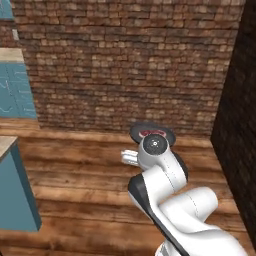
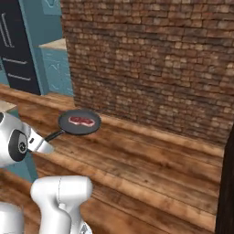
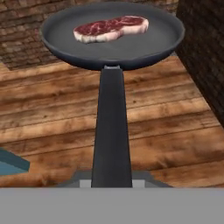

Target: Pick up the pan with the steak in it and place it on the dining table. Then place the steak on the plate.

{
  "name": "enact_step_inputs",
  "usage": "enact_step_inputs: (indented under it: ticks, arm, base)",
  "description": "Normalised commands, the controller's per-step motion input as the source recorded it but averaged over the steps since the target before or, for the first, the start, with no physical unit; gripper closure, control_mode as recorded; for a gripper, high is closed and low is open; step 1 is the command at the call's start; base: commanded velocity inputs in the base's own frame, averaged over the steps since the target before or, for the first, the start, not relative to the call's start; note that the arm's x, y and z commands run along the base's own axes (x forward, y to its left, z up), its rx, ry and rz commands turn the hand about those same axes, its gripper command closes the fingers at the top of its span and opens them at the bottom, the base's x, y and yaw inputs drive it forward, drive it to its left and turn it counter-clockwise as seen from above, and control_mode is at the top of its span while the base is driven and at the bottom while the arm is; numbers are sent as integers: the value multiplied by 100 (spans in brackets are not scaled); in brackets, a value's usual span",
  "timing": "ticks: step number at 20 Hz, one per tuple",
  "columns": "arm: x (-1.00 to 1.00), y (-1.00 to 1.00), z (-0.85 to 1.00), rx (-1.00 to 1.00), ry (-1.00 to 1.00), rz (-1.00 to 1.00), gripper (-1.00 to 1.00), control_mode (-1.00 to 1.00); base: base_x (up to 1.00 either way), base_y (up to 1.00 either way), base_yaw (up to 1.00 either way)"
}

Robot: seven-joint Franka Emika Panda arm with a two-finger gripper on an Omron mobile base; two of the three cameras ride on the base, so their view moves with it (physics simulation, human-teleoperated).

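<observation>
My gripper [image 3: 111, 183] is shut on the long black handle [image 3: 111, 131] of the dark pan [image 3: 109, 46], which it holds level in the air over a wooden floor. The red marbled steak [image 3: 111, 28] lies flat inside, toward the far side. In the right base view the pan [image 2: 78, 125] with the steak [image 2: 81, 120] sticks out from the gripper [image 2: 42, 144] at lower left. In the left base view the pan [image 1: 136, 131] and a sliver of steak [image 1: 152, 133] peek over my wrist. The plate is out of view.
A brick wall [image 1: 125, 65] stands ahead and a dark wall [image 1: 240, 140] closes the right side. A teal block with a pale top [image 1: 6, 143] juts in at the left; I cannot tell whether it is the dining table. Teal cabinets [image 2: 57, 68] stand further back.
</observation>
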Motion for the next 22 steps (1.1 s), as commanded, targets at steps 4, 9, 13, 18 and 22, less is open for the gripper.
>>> enact_step_inputs:
  ticks: [4,9,13,18,22]
  arm:
    - [0,0,0,0,0,0,100,100]
    - [0,0,0,0,0,0,100,100]
    - [0,0,0,0,0,0,100,100]
    - [0,0,0,0,0,0,100,100]
    - [0,0,0,0,0,0,100,100]
  base:
    - [0,0,50]
    - [0,0,50]
    - [0,0,50]
    - [0,0,50]
    - [0,0,50]
